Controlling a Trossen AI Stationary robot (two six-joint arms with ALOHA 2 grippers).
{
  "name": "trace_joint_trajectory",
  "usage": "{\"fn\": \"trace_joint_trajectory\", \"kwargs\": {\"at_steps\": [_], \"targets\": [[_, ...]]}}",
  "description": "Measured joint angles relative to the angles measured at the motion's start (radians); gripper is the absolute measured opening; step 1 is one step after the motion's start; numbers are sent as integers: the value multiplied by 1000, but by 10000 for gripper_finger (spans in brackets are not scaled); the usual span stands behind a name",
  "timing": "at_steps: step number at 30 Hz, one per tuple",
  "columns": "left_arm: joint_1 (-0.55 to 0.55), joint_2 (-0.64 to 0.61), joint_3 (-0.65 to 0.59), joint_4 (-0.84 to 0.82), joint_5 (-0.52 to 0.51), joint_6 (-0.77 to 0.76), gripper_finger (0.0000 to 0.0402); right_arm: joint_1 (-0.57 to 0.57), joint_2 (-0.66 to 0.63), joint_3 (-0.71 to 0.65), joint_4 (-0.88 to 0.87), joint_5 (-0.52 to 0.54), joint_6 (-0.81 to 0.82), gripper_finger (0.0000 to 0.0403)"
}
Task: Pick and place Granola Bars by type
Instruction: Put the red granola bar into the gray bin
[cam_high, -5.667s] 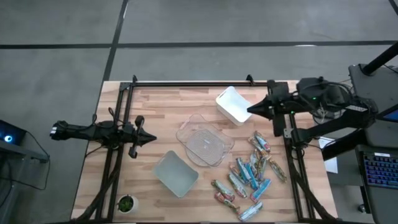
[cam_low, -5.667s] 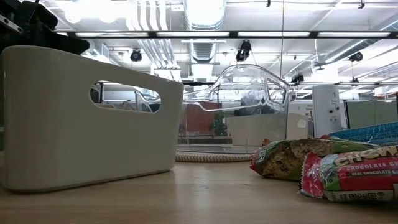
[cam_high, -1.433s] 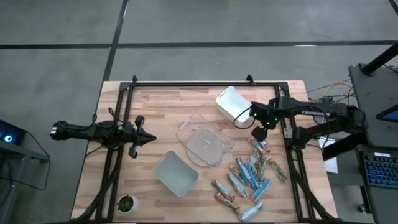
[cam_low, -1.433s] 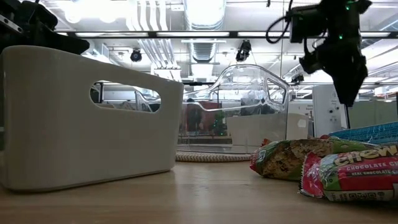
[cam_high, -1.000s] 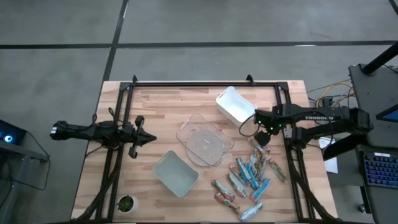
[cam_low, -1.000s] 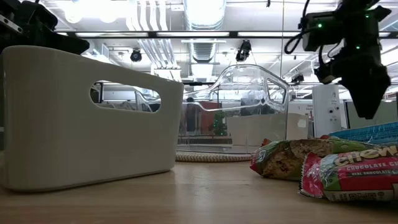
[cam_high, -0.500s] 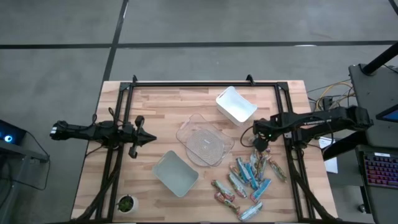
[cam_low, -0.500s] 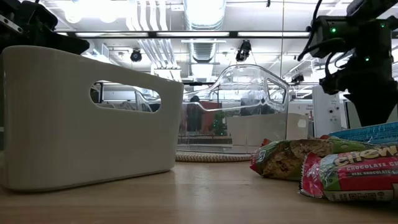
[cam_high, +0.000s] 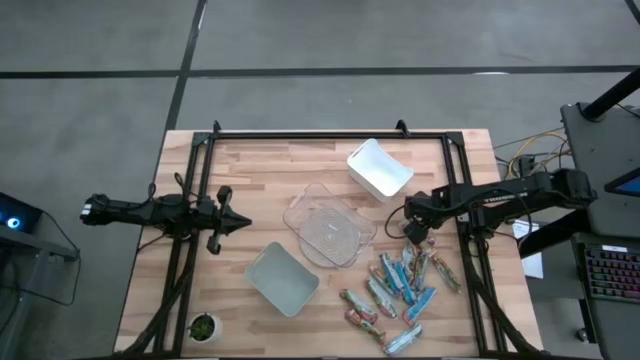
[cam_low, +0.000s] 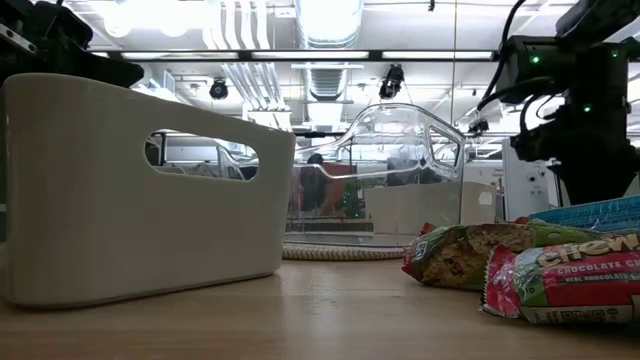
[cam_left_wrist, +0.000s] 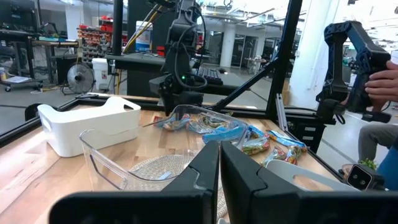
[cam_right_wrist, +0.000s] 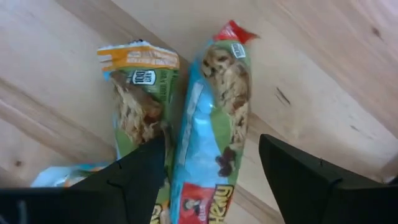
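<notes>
Two jaws of the right gripper (cam_right_wrist: 208, 165) are being held spread over a blue-and-green bar (cam_right_wrist: 211, 143), one dark finger on each long side, so the bar's long axis is running straight between them toward 12 o'clock in the wrist view. A green bar (cam_right_wrist: 140, 106) is lying just beside it, touching or nearly so, near one finger. Seen from above, the right gripper (cam_high: 415, 222) is being lowered at the 12 o'clock end of the Granola Bars (cam_high: 405, 285), at about 4 o'clock on the table (cam_high: 250, 180). The left gripper (cam_high: 228, 222), its jaws pressed together, is being kept well apart at 9 o'clock.
</notes>
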Motion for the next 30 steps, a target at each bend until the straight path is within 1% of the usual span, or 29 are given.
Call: {"fn": "trace_joint_trajectory", "kwargs": {"at_steps": [4,13,20,24,30], "targets": [[0,0,0,0,0,0,0,0,33,-2,1,27,-1,249],[0,1,0,0,0,0,0,-1,109,-2,4,29,-3,249],[0,1,0,0,0,0,0,-1,118,-1,14,27,-8,248],[0,1,0,0,0,0,0,-1,119,-2,17,25,-8,237],[0,1,0,0,0,0,0,-1,122,-2,26,18,-12,212]]}}
